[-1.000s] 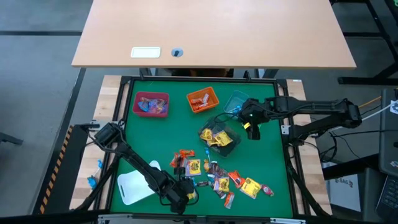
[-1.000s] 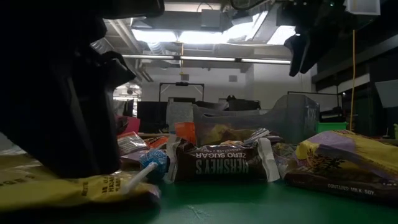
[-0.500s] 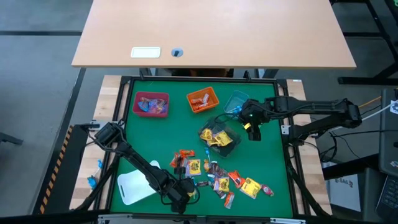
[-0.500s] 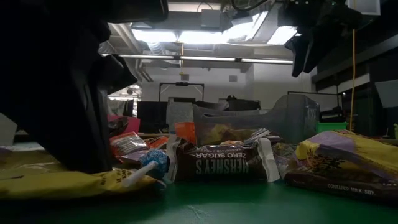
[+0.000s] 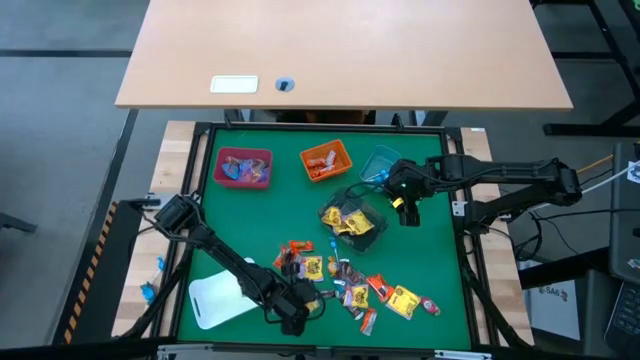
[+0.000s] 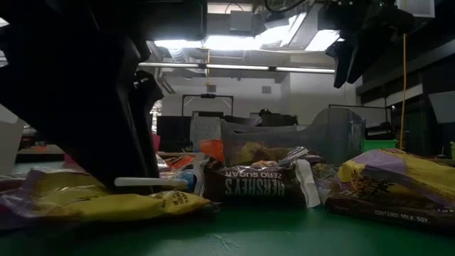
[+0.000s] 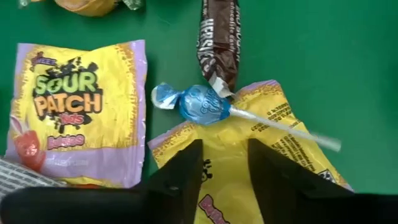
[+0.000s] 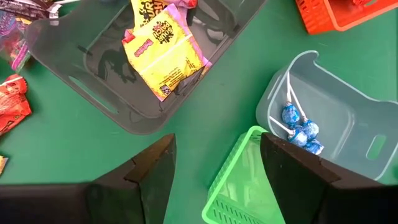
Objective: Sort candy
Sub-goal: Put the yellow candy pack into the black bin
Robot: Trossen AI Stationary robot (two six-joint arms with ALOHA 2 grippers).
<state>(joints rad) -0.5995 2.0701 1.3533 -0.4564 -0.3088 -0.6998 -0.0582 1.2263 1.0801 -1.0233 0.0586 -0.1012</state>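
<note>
Blue-wrapped lollipop (image 7: 202, 104); yellow-purple Sour Patch packet (image 7: 71, 112); brown Hershey's bar (image 7: 219, 37); green mat (image 7: 323, 56); orange bin (image 5: 326, 159).

A green table top (image 5: 420, 260) is carrying everything; directly under the left gripper (image 7: 222, 163) a yellow Sour Patch packet (image 7: 249, 162) is lying flat, with a blue lollipop (image 7: 202, 104) resting across it — beside it a second yellow packet (image 7: 74, 112) and a brown Hershey's bar (image 7: 217, 37) are lying on the green. Below the right gripper (image 8: 214, 163) a grey bin (image 8: 112, 81), a pale blue bin (image 8: 348, 106) and a green basket (image 8: 239, 180) are sitting on the surface; an orange bin (image 5: 326, 160) and a pink bin (image 5: 243, 167) are standing farther off.
</note>
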